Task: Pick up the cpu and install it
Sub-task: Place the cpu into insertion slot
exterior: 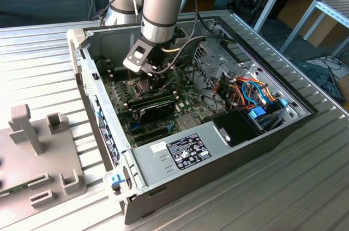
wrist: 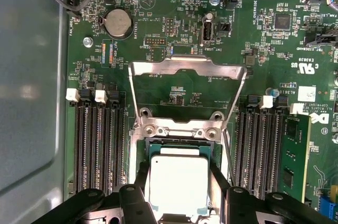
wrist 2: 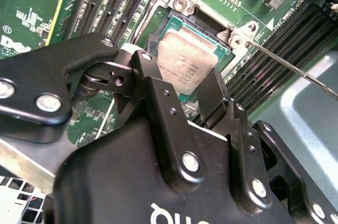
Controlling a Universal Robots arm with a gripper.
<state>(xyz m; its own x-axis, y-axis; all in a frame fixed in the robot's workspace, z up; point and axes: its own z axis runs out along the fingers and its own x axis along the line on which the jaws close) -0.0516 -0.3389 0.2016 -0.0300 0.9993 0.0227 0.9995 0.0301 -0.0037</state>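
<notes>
The cpu [wrist: 178, 184] is a flat square chip with a dull silver top, and it lies level in or just over the motherboard socket [wrist: 158, 147]. In both wrist views my gripper [wrist: 178, 192] straddles it, one black finger [wrist: 143, 174] against each of two opposite edges, shut on the chip. The second wrist view shows the cpu [wrist 2: 186, 61] between the fingertips of my gripper [wrist 2: 182, 71], with green socket edge around it. In the exterior view my gripper [exterior: 154, 81] reaches down into the open computer case [exterior: 229, 149] over the board.
The socket's hinged metal frame [wrist: 187, 68] is swung open, raised from the board, and its thin lever [wrist 2: 296, 71] stands free. Memory slots [wrist: 97, 145] flank the socket. A power supply [exterior: 185, 152], drive cage and coloured cables [exterior: 248, 92] crowd the case. A grey fixture [exterior: 32, 149] stands outside.
</notes>
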